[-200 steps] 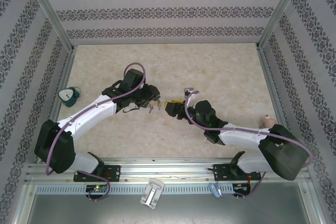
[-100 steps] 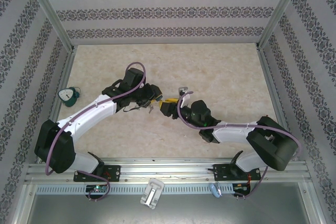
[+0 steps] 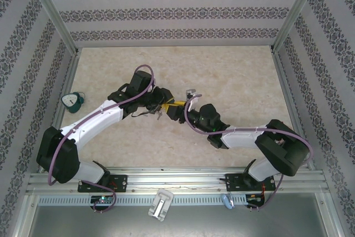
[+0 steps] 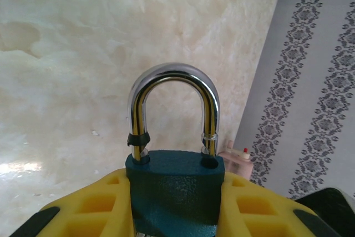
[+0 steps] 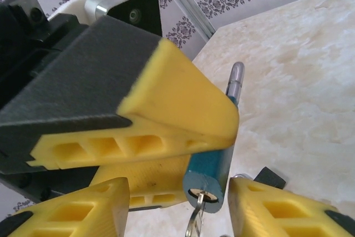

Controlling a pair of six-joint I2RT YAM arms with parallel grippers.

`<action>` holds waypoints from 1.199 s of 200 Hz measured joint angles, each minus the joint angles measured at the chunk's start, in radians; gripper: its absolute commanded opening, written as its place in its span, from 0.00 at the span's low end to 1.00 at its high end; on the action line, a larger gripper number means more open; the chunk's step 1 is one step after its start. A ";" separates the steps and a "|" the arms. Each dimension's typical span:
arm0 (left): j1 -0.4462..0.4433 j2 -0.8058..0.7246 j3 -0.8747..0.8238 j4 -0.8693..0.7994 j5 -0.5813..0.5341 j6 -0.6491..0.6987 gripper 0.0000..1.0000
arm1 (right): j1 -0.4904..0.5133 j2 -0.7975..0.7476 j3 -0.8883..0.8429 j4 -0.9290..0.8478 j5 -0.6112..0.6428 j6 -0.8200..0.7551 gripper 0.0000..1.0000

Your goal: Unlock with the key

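My left gripper (image 4: 176,192) reaches toward 2 o'clock pinching the padlock (image 5: 208,170), right gripper (image 5: 180,203) toward 10, jaws apart around the key (image 5: 195,220).

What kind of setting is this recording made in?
Probably a lab robot cell: patterned panels in a metal frame wall in a marble-look table, with the left arm and right arm bolted to a rail at its near edge.
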 measured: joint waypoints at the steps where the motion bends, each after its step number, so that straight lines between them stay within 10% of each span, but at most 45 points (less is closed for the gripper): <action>1: 0.000 0.000 0.000 0.002 0.000 -0.001 0.21 | 0.000 0.000 0.000 0.001 0.000 0.001 0.44; 96: -0.002 0.000 -0.011 0.076 0.021 -0.039 0.32 | 0.001 -0.020 -0.018 0.010 0.105 -0.001 0.05; 151: -0.001 -0.002 -0.031 0.113 0.038 -0.041 0.56 | -0.016 -0.047 -0.042 -0.016 0.093 0.002 0.02; 240: 0.060 -0.163 -0.100 0.098 0.039 0.098 0.58 | -0.137 -0.220 -0.102 -0.168 -0.084 0.002 0.00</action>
